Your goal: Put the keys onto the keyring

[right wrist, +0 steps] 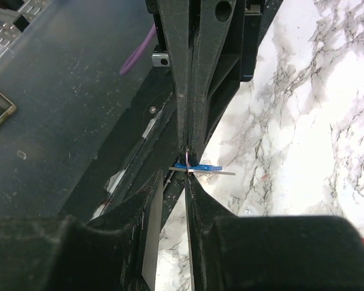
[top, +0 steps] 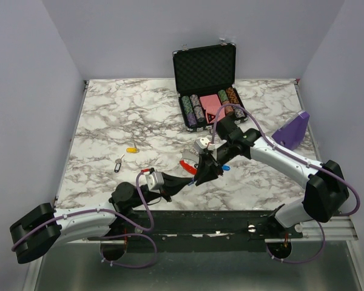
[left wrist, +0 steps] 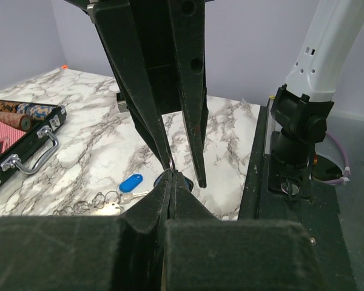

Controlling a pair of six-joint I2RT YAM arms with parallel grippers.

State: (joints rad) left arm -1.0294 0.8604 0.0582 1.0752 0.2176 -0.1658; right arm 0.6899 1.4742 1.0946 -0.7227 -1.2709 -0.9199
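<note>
Well on the near side of the poker-chip case (top: 205,79), the two end effectors meet tip to tip above the table (top: 109,115). The left end effector (left wrist: 170,182) is clenched on the small wire ring of a blue-tagged key (right wrist: 197,167) — tag and blade lie crosswise at its tips. The right end effector (right wrist: 187,182) stands narrowly parted at that key, with no grip visible. The red keyring (top: 187,166) lies on the table just beside them. A second blue key (left wrist: 130,182) rests nearby — a yellow-tagged key (top: 131,149) and a pale key (top: 119,162) lie well left of the case.
</note>
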